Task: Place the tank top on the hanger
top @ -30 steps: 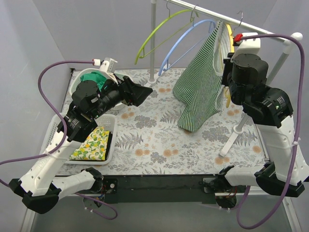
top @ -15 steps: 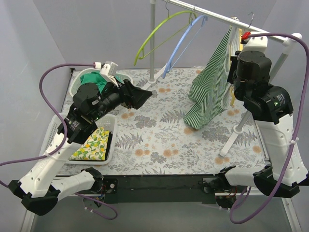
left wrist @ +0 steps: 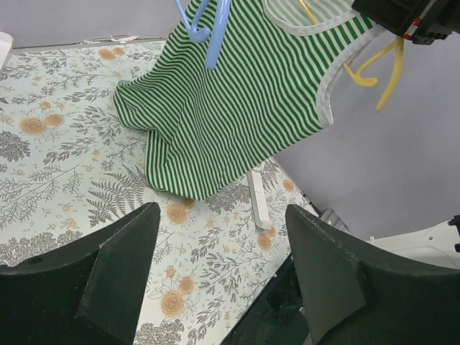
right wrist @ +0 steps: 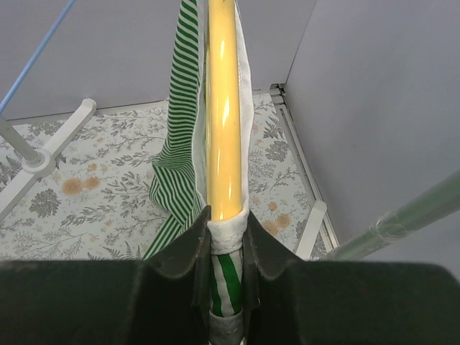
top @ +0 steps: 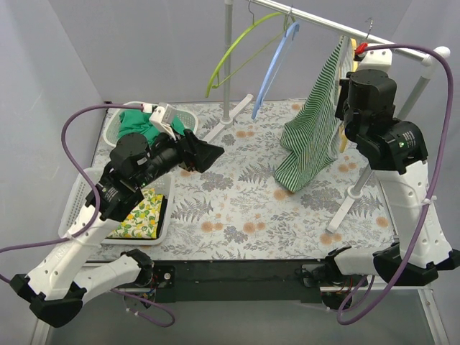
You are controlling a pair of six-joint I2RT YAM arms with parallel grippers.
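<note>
The green-and-white striped tank top (top: 309, 136) hangs from the yellow hanger (right wrist: 224, 108) beside the rack's right post. Its hem reaches down close to the tablecloth. My right gripper (right wrist: 227, 230) is shut on the hanger's arm, with the tank top's white-edged strap (right wrist: 228, 233) wrapped over it. In the top view my right wrist (top: 368, 97) hides these fingers. My left gripper (top: 205, 152) is open and empty above the middle-left of the table. In the left wrist view it (left wrist: 223, 237) faces the tank top (left wrist: 230, 93) and the hanger's yellow end (left wrist: 392, 68) from a distance.
A metal rail (top: 323, 21) carries a lime-green hanger (top: 237, 50) and a light blue hanger (top: 273, 68). The rack's white feet (top: 345, 205) stand on the flowered tablecloth. A basket with a plain green cloth (top: 133, 122) and a tray with a lemon-print cloth (top: 140, 215) are at the left.
My right arm moved the hanger and tank top a little to the right. The blue hanger swung to a steeper angle. My left gripper shifted slightly.
</note>
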